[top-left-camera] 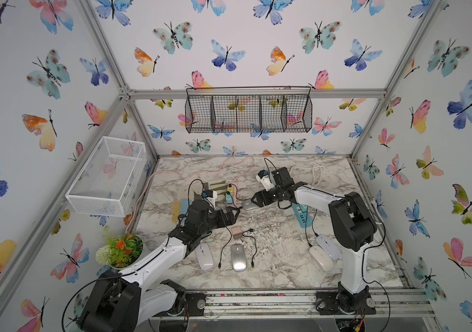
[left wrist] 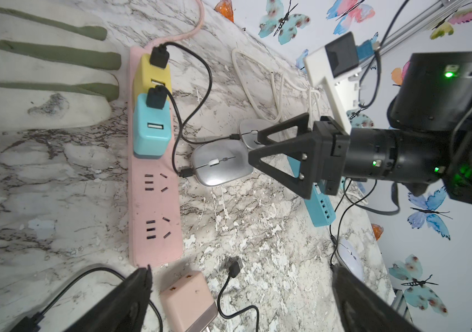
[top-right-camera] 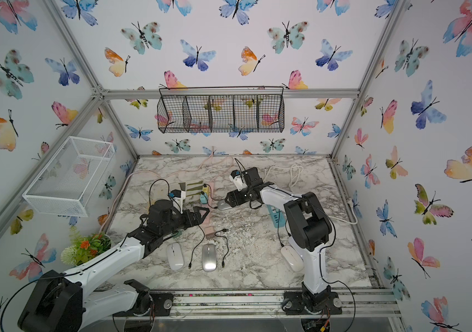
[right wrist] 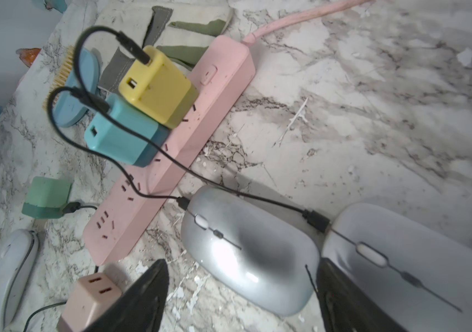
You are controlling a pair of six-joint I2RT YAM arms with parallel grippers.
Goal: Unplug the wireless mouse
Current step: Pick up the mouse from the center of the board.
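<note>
Silver wireless mouse (right wrist: 249,247) lies on the marble surface (top-left-camera: 286,258) beside the pink power strip (right wrist: 220,86), a black cable (right wrist: 183,203) plugged into its front; second silver mouse (right wrist: 401,253) just beside it; right hand (top-left-camera: 253,200) straddles the wireless mouse, jaws spread wide, gripping nothing; left hand (top-left-camera: 235,216) hovers nearby, fully spread and empty.

Two eyes overhead, one camera on each wrist.
Both top views look steeply down over the whole counter (top-left-camera: 272,273) from my base side; my wrist cameras sit close, sharing the pink power strip (left wrist: 154,207) and, I think, one silver mouse (right wrist: 246,253).
</note>
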